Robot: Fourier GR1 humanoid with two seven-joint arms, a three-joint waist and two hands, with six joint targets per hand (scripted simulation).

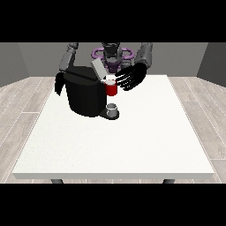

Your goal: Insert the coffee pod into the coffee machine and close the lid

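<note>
Your hand at the view's right (132, 76), fingers spread and holding nothing, hovers just beside the red thing at the machine (111, 89). A sideways sweep could knock the raised grey lid (98, 69) of the boxy black coffee machine (84, 95). A small grey thing (112, 108), possibly the pod, sits below the red thing on the machine's black base. The hand at the view's left (58, 84) hangs beside the machine; I cannot tell its fingers.
</note>
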